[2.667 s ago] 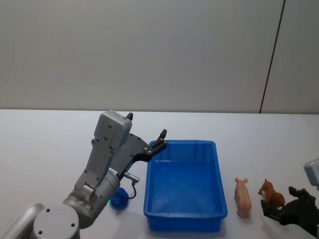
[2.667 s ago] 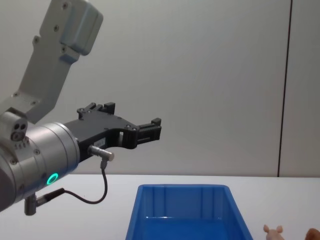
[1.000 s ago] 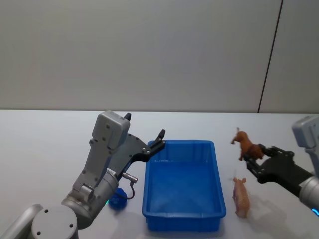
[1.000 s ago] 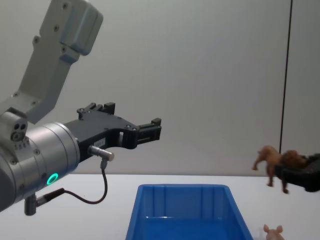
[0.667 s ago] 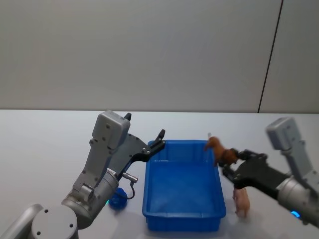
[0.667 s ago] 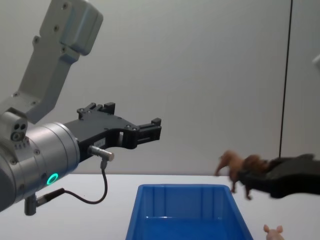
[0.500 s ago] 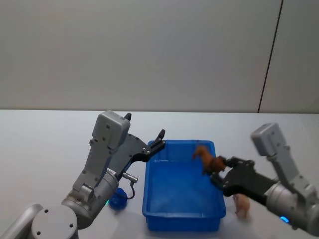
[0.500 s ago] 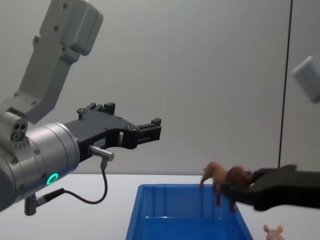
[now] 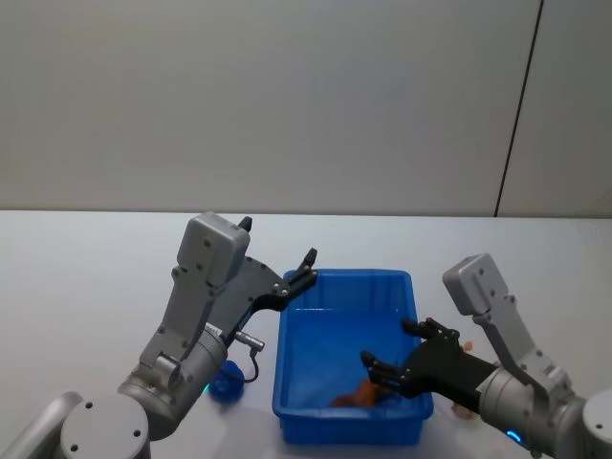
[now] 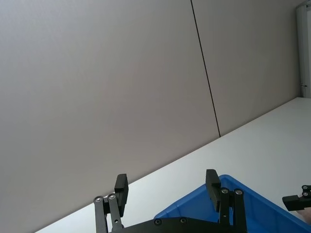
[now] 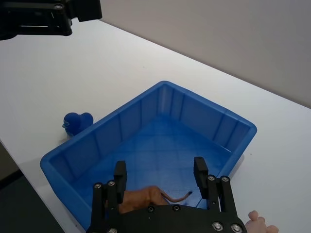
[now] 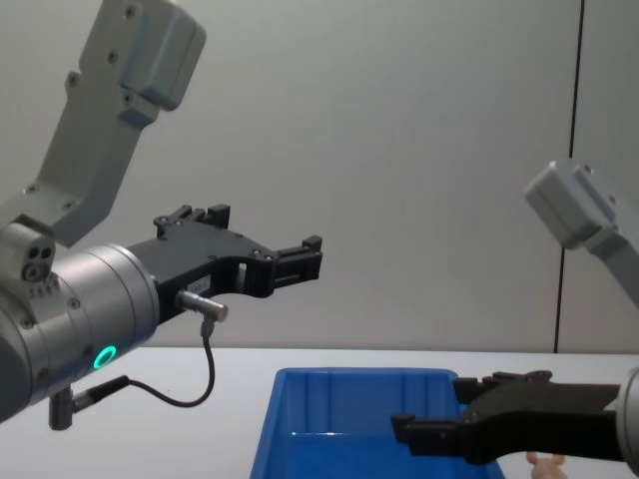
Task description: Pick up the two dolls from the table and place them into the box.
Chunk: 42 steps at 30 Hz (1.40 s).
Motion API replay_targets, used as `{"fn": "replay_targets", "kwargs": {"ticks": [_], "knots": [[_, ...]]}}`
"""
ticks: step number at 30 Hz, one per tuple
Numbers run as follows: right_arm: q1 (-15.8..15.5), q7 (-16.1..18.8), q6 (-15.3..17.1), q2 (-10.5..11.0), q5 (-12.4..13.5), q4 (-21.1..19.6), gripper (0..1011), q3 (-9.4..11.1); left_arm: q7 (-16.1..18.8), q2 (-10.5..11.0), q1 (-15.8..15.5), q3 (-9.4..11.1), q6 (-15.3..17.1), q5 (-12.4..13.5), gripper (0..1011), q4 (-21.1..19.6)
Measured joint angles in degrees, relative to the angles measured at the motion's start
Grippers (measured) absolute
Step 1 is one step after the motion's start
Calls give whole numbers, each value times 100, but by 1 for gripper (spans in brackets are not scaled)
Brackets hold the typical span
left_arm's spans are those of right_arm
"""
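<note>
The right gripper (image 9: 390,346) hangs over the near end of the blue box (image 9: 349,427) with its 2 jaws spread wide and nothing between them. The brown doll (image 11: 141,198) lies below and behind the jaw tips, under the gripper's palm. It appears to rest on the box floor, free of both fingers, so I judge that 1 of the 2 dolls is delivered. The pink doll (image 11: 256,224) lies on the white table (image 9: 96,258), outside the box wall and to the right of the right jaw, close beside the wrist and partly hidden by it. The step in hand is most likely clearing the box and going for that pink doll. To do it well, the gripper should lift straight up until both jaw tips are above the rim, and only then swing right. A sideways move from this height could clip the wall and shove the box into the doll. The jaws should keep their wide gap and come down with 1 on each flank of the body. The left gripper (image 10: 166,178) is parked high by the box's far left corner, its jaws also wide apart and empty. A small blue toy (image 9: 227,382) sits on the table well to the left of both jaws, and the coming move has no need to go near it.
</note>
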Motion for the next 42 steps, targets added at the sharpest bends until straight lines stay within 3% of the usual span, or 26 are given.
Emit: {"fn": "replay_targets", "kwargs": {"ticks": [8, 19, 32, 42], "knots": [[-74, -226, -35, 28, 114, -53, 1001, 22, 0, 0, 0, 0, 0, 0, 1002, 0], [-375, -635, -372, 294, 318, -296, 1001, 192, 0, 0, 0, 0, 0, 0, 1001, 0], [-686, -956, -243, 569, 531, -339, 1001, 352, 0, 0, 0, 0, 0, 0, 1001, 0], [-765, -1166, -115, 609, 561, -163, 1001, 388, 0, 0, 0, 0, 0, 0, 1002, 0]]}}
